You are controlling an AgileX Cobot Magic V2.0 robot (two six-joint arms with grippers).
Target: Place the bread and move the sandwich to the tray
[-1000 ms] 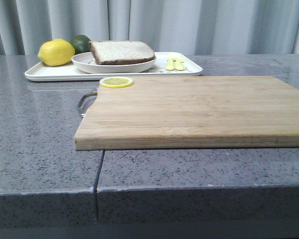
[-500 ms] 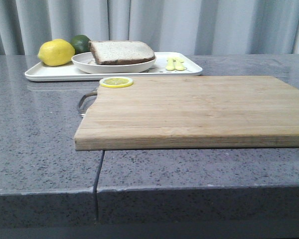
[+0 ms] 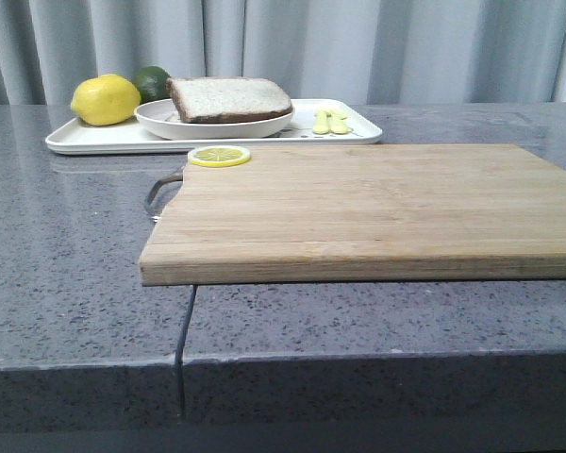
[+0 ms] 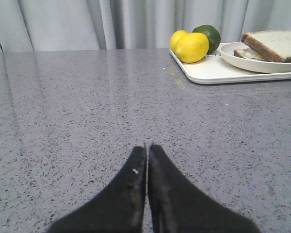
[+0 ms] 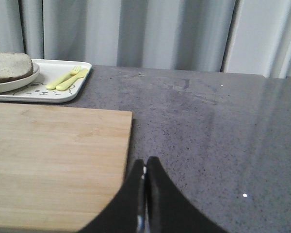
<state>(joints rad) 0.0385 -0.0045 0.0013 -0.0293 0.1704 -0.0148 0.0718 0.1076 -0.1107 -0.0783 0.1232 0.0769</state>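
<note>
Both grippers, left (image 4: 147, 147) and right (image 5: 145, 165), sit pinched shut and empty, well clear of the sandwich (image 3: 228, 98) on the tray (image 3: 94, 138); holding off looks best.

The sandwich (image 3: 229, 99) on its plate (image 3: 214, 124) sits on the tray (image 3: 94, 139) beside a lemon (image 3: 106, 100).

A large rectangular pale wooden cutting board (image 3: 368, 209) with a metal loop handle (image 3: 157, 193) at its left end lies on the speckled grey stone worktop (image 3: 66, 274). A round yellow lemon slice (image 3: 219, 156) sits at the board's far left corner. Farther back lie a whole yellow lemon (image 3: 106, 99), a dark green lime (image 3: 153, 82) and small yellow cutlery (image 3: 330, 121). Grey pleated curtains (image 3: 377, 47) hang behind.
</note>
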